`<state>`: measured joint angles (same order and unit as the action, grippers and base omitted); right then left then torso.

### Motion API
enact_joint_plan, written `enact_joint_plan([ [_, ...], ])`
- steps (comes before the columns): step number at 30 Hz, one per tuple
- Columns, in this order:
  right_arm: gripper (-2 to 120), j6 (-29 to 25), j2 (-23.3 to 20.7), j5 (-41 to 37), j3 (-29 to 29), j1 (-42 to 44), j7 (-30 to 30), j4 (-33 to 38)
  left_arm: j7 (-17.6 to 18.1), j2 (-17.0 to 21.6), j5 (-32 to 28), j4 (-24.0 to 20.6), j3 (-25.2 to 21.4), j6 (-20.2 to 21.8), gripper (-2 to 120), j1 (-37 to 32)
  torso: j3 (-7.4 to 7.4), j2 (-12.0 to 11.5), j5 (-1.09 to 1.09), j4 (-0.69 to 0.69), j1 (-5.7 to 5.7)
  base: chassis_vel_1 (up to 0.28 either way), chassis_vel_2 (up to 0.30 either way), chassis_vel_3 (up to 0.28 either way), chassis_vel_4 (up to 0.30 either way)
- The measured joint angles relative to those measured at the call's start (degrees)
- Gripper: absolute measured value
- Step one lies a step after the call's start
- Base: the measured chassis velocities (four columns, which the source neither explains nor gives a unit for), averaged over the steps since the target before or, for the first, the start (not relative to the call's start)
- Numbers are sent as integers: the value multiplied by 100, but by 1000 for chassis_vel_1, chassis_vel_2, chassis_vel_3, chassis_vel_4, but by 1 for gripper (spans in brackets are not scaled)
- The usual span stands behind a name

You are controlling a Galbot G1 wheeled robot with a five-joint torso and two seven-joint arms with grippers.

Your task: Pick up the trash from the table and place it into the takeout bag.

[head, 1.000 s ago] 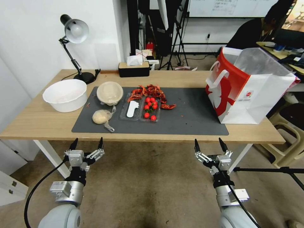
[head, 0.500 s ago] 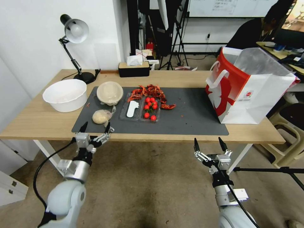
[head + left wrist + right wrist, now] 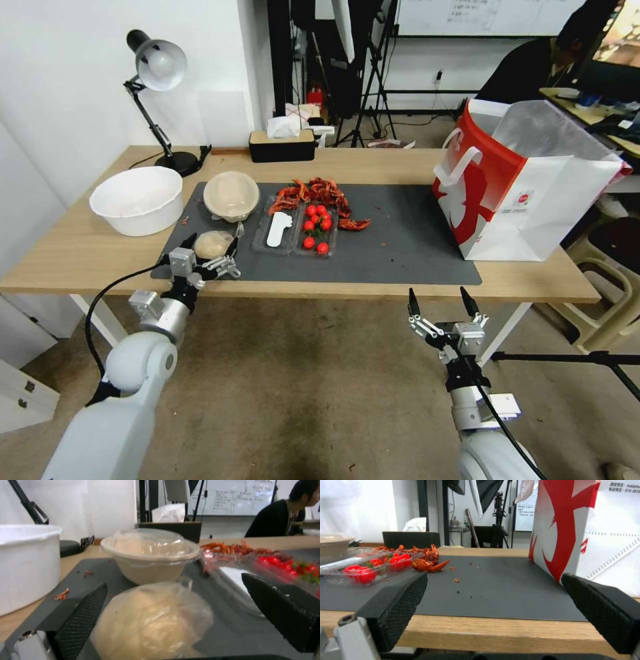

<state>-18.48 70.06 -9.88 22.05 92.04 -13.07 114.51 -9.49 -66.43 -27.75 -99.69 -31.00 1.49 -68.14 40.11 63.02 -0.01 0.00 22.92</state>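
Partly legible, takeout bag (image 3: 603, 530) print "010-581", red logo (image 3: 523, 199)

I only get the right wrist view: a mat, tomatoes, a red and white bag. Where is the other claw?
Observer: The left claw is over the mat near its front left corner. It is open, with a small clear bag holding a beige lump between its jaws.
Operator: What else is over there?
Observer: A white bowl stands just left of the mat.
Operator: Is the big bag open?
Observer: Yes, the head view shows the takeout bag with its top gaping open.
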Motion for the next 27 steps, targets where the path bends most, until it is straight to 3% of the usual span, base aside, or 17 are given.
enact_joint_plan([
  [19,100,6,8,0,-1,-48,-10,-44,2,140,-113,216,72,172,100,148,0,0,1,0,0,0,0,0,0],
  [21,100,7,11,0,-3,-55,-11,-54,4,165,-127,249,89,211,90,166,0,0,0,0,0,0,0,0,0],
  [22,100,8,17,0,-6,-60,-12,-62,9,194,-146,283,108,256,79,190,0,0,1,0,0,0,0,0,0],
  [27,99,8,37,0,-12,-59,-18,-79,16,264,-156,382,161,333,63,252,0,0,1,0,0,0,0,0,0],
])
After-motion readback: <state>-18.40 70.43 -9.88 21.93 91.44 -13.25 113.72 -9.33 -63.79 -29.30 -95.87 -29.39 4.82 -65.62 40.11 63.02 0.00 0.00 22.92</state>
